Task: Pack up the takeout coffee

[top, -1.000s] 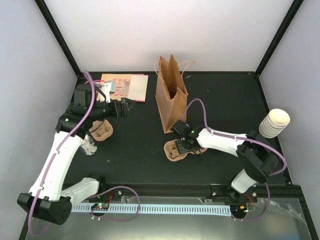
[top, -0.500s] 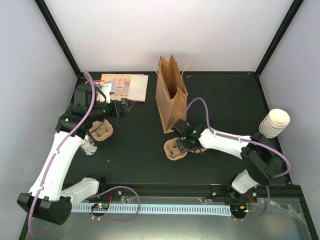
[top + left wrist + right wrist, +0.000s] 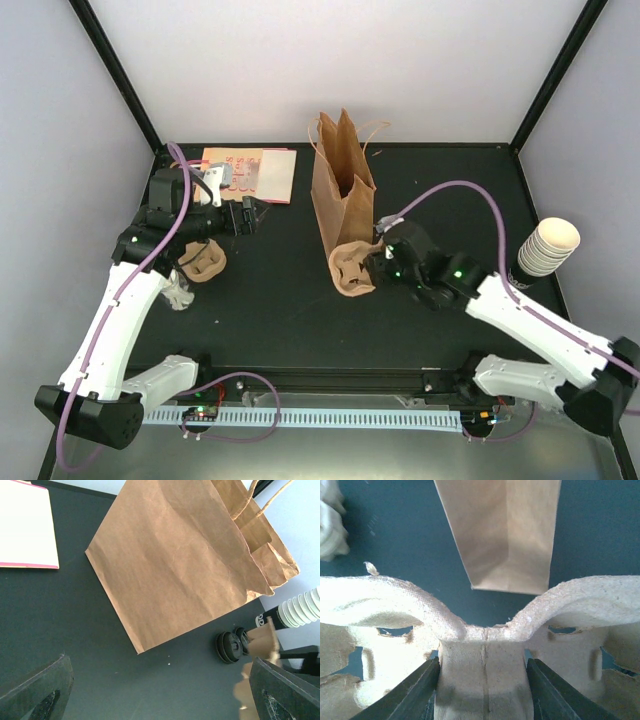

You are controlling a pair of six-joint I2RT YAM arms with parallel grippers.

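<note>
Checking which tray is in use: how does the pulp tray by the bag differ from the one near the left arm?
The pulp tray by the bag is clamped in the right gripper and looks tipped up; the other tray, near the left arm, lies flat on the table, ungripped. Both are brown moulded pulp.

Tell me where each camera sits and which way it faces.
Top external: above and behind the robot, looking down at the table; left arm, right arm show.
Left wrist: on left arm, facing brown paper bag; open left tool shows.
Right wrist: on right arm, close on pulp cup tray held by right tool.
Shared: all three see the bag.
</note>
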